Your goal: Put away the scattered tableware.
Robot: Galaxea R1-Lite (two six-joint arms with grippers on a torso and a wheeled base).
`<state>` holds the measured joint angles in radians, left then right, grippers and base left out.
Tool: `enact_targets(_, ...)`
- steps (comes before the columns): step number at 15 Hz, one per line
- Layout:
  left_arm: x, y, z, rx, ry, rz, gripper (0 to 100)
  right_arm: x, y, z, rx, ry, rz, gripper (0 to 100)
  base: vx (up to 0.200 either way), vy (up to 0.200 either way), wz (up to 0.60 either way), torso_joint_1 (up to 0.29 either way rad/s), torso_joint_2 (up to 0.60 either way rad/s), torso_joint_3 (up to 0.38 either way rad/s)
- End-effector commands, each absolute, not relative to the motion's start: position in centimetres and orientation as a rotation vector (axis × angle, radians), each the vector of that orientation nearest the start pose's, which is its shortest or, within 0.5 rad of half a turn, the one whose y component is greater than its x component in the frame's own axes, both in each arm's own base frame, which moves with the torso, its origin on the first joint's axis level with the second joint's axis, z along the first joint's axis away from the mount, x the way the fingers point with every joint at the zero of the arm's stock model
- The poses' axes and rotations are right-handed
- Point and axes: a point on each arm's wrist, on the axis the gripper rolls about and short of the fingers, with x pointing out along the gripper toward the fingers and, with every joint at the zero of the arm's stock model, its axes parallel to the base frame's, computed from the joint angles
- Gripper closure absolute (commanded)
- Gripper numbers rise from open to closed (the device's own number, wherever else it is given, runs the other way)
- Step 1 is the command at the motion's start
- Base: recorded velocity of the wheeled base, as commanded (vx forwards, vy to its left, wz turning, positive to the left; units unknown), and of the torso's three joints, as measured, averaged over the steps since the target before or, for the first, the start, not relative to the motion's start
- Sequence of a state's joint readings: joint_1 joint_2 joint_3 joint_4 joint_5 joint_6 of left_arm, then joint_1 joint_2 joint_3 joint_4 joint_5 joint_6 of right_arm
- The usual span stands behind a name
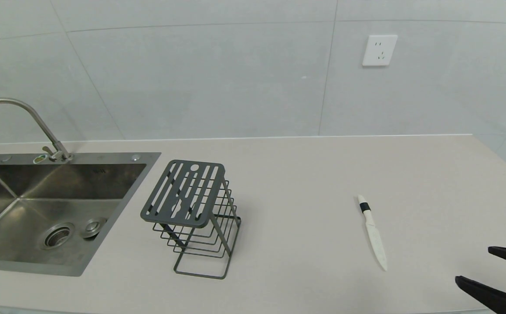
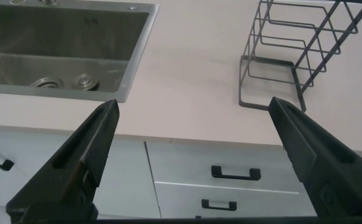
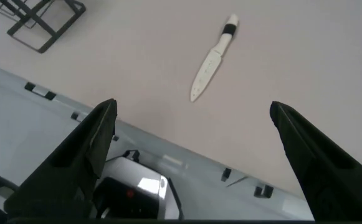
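The white knife with a black band [image 1: 371, 231] lies flat on the pale table [image 1: 305, 183], just ahead of the right fingers [image 1: 492, 294] and apart from them, blade tip toward them. Lying so flat, the thin blade could skid or slip from a shallow pinch. If carried tilted, it might miss a slot. The right fingers are spread wide, low over the table's front edge. The left fingers [image 2: 84, 152] gape too, short of the dark grey wire rack with a slotted top [image 1: 191, 209].
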<state>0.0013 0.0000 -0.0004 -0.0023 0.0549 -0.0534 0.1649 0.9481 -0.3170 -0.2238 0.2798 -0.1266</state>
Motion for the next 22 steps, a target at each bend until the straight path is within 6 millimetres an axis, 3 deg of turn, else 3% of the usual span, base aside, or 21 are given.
enact_targets(1,-2.3,0.1,7.6,-0.055,-0.005,0.057,0,13.9,4.4,15.2,-0.161,0.493,0.526,0,0.000,0.000,0.00,0.000,0.00,0.000)
enact_targets(6,-2.3,0.1,7.6,-0.055,-0.003,0.057,0,15.8,5.2,15.9,-0.148,0.505,0.515,0,0.000,0.000,0.00,0.000,0.00,0.000)
enact_targets(8,-2.3,0.1,7.6,-0.055,-0.003,0.057,0,17.0,5.6,16.7,-0.046,0.514,0.415,0,0.000,0.000,0.00,0.000,0.00,0.000)
enact_targets(11,-2.3,0.1,7.6,-0.055,-0.003,0.057,0,19.7,7.8,17.9,0.087,0.522,0.324,0,0.000,0.000,0.00,0.000,0.00,0.000)
enact_targets(17,-2.3,0.1,7.6,-0.055,-0.003,0.057,0,24.3,9.5,16.0,0.041,0.569,0.209,0,0.000,0.000,0.00,0.000,0.00,0.000)
enact_targets(22,-2.3,0.1,7.6,-0.055,-0.005,0.057,0,25.8,10.5,13.4,0.006,0.653,0.182,0,0.000,0.000,0.00,0.000,0.00,0.000)
